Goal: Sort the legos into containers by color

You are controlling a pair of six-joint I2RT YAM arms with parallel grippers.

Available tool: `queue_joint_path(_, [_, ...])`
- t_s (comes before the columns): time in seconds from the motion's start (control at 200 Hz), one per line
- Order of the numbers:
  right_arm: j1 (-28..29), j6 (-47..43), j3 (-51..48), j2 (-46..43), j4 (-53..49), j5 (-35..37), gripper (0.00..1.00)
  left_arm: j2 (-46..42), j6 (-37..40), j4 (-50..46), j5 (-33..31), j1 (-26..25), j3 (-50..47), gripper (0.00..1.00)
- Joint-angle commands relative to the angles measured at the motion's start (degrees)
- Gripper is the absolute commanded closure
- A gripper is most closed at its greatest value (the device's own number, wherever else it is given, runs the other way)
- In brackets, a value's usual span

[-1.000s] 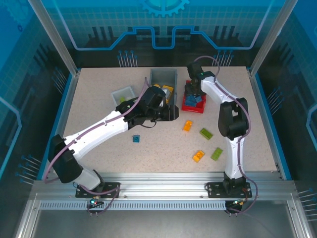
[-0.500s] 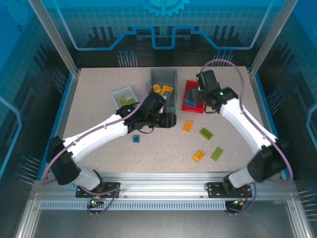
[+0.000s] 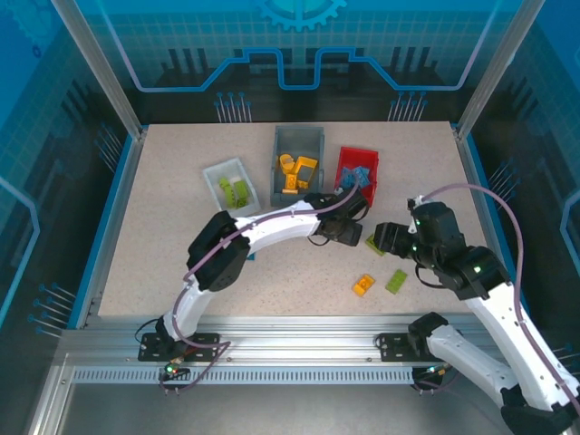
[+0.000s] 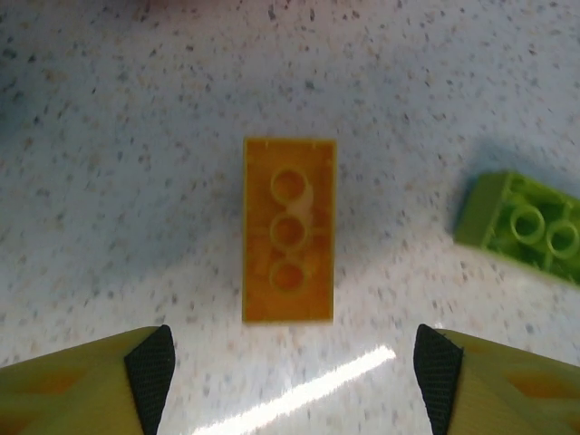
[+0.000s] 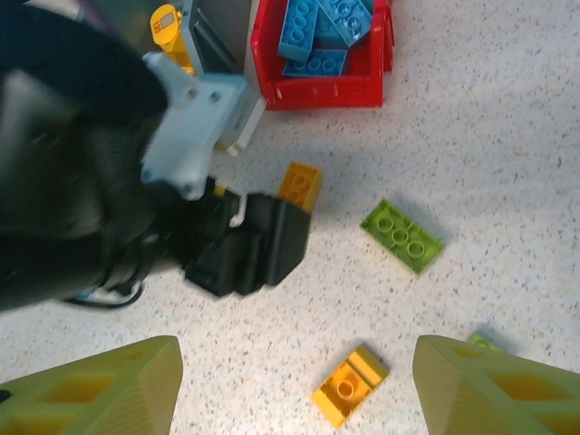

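The orange brick is seen flat on the table at twelve o'clock from the left gripper. Its long axis is laid twelve to six, across the wide-open, empty fingers. The right gripper, likewise open and empty, is judged farther off. No writing can be read.

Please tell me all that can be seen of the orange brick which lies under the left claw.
The orange brick is a glossy, slightly translucent plastic rectangle. It lies flat on the speckled table, hollow underside up, showing three round tubes in a row. Nothing else touches it: the open left claw hangs above it, and a green brick lies apart beside it.
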Motion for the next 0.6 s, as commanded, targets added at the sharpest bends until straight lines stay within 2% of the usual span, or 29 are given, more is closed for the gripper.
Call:
queue_joint_path(0.0, [0.85, 2.77, -0.98, -0.83, -3.82, -2.32, 0.31, 4.52, 2.56, -3.76, -4.25, 0.28, 6.29, 0.25])
queue_joint_path(0.17, [0.83, 3.68, -1.20, -1.50, -3.36, -3.44, 0.31, 9.46, 3.37, -4.06, -3.93, 1.74, 9.87, 0.28])
queue_joint_path(0.295, [0.92, 3.69, -1.27, -1.15, -3.10, -3.65, 0.31, 11.28, 4.20, -3.33, -2.77, 2.22, 10.92, 0.41])
queue_joint_path(0.48, [0.89, 3.77, -2.12, -1.06, -1.99, -3.87, 0.31, 11.13, 4.70, -2.68, -2.49, 2.18, 10.31, 0.68])
queue_joint_path(0.595, [1.01, 3.22, -2.51, -0.90, -0.95, -4.46, 0.32, 6.41, 3.98, -1.71, -3.24, 2.13, 6.67, 0.70])
